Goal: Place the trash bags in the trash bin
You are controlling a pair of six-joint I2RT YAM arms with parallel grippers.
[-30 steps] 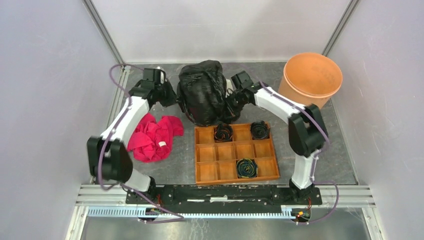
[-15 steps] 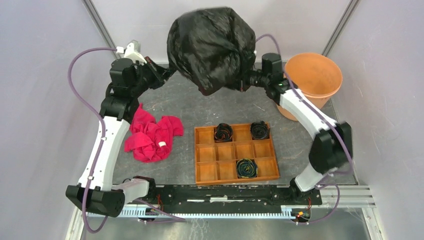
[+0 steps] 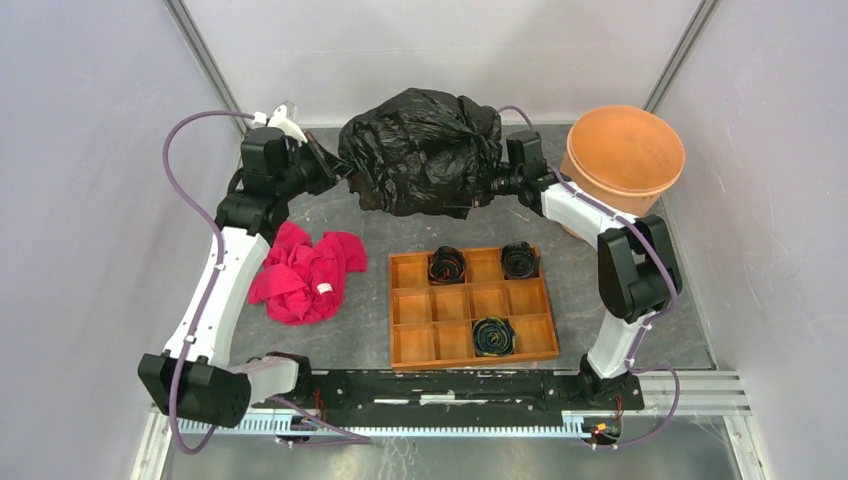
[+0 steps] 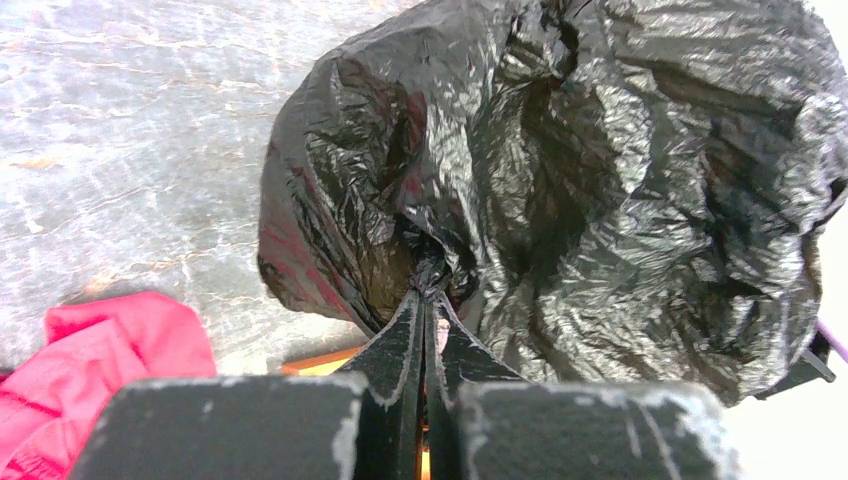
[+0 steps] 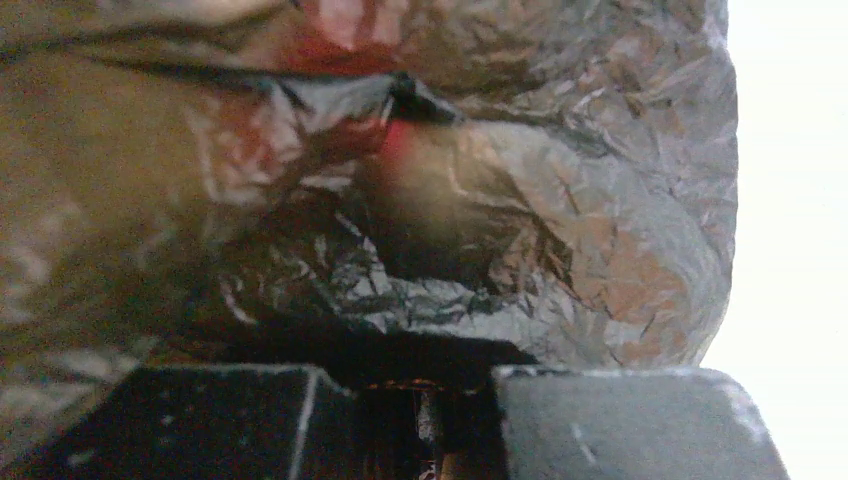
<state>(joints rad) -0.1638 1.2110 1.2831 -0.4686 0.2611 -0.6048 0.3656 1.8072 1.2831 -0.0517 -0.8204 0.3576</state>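
Black trash bag (image 3: 420,150) hung between my arms, near the orange bin (image 3: 625,150).
My left gripper (image 4: 425,300) pinched a thin twist of film that could slip or tear; the right gripper (image 3: 497,185) I couldn't tell.

Grey table (image 3: 365,312) carries red cloth (image 3: 300,275), wooden tray (image 3: 455,303) (compartmented), orange trash bin (image 3: 625,148).

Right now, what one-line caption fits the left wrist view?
Left gripper pinches a gathered fold of the black trash bag; red cloth lies lower left.
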